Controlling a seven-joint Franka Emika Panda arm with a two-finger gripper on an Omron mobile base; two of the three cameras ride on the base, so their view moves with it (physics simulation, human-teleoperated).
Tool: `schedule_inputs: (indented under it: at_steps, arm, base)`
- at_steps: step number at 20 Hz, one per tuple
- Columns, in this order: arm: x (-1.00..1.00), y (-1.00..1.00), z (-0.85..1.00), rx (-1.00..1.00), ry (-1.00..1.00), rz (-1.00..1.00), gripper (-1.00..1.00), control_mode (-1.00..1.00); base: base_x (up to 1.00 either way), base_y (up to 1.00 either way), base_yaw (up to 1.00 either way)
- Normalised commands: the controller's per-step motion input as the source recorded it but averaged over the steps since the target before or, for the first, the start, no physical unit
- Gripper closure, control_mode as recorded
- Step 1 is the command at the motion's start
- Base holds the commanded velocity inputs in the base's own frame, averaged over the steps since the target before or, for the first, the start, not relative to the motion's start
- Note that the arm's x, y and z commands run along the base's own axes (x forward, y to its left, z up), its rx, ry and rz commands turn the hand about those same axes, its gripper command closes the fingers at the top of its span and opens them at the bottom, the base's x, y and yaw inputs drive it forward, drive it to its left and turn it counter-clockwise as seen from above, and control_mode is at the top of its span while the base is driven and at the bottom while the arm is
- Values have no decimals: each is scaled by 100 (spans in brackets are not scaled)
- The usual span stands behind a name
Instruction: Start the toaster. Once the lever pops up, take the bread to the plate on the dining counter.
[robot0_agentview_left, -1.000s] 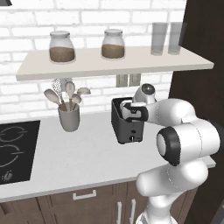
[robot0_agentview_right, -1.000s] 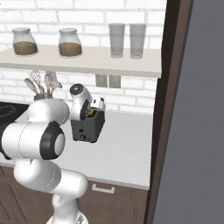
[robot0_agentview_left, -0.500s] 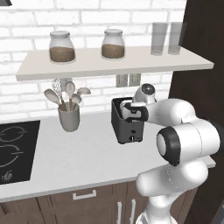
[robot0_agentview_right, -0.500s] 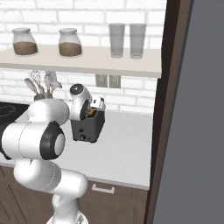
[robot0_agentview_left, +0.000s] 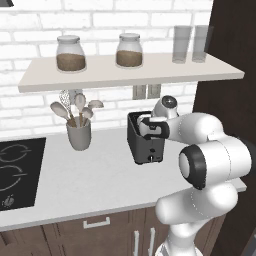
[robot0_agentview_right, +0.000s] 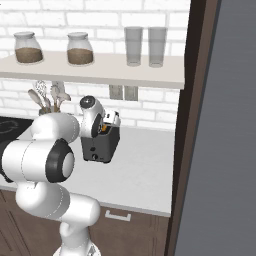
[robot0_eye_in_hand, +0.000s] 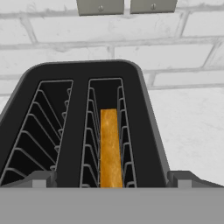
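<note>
Hand view: gripper open above toaster, bread sitting in the right slot (lever hidden). Fingers could hit the slot wires and miss the slice.

One toaster stands on the worktop, with two slots; one slice of bread sits in the right slot. Two brown-filled jars stand at the left of the shelf, two clear glasses at its right. One grey utensil cup stands left of the toaster. Two wall outlets sit on the far brick wall. One hob lies at far left.
</note>
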Motion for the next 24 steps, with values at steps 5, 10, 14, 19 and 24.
schedule_inputs:
  at_steps: [5,10,14,19,24]
  arm:
    - [0,0,0,0,0,0,-100,-100]
    - [0,0,0,0,0,0,-100,-100]
    - [0,0,0,0,0,0,-100,-100]
    - [0,0,0,0,0,0,-100,-100]
    - [0,0,0,0,0,0,-100,-100]
  base:
    - [0,0,0]
    - [0,0,0]
    - [0,0,0]
    - [0,0,0]
    - [0,0,0]
